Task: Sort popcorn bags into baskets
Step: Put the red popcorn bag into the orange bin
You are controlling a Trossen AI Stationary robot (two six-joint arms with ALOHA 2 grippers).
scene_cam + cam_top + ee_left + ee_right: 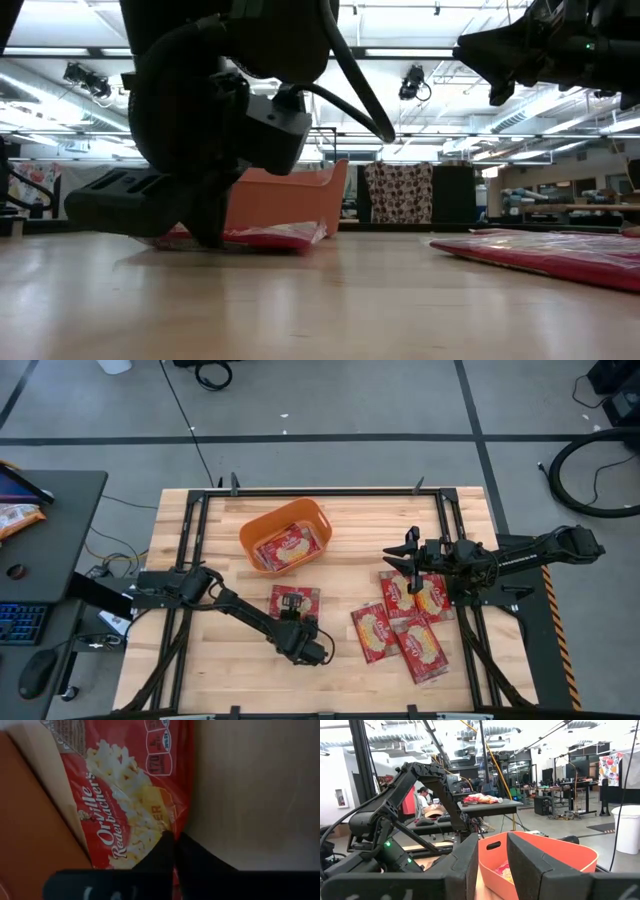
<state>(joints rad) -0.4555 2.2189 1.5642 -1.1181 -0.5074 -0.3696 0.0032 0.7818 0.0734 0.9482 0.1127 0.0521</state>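
One red popcorn bag (297, 600) lies flat on the table in front of the orange basket (300, 508). My left gripper (292, 612) is low over that bag's near side, shut on it. In the left wrist view the bag (130, 795) fills only the left and middle of the picture beyond the gripper (173, 840). Another bag (290, 550) lies inside the basket. Several more bags (405, 622) lie flat on the table's right half. My right gripper (398, 557) hangs open above them, pointing toward the basket (555, 850). My left gripper pinches the near part of the bag (167, 820) between its two fingertips (162, 847), close to one long side. It comes from the near side, slanting down. The bag (270, 237) lies on the table.
Black frame rails (200, 550) run along the table's left, right and far sides. A dark side table (60, 510) to the left carries a keyboard, a mouse and an orange-and-white snack bag (15, 517). Bare wood shows along the near edge (330, 690).
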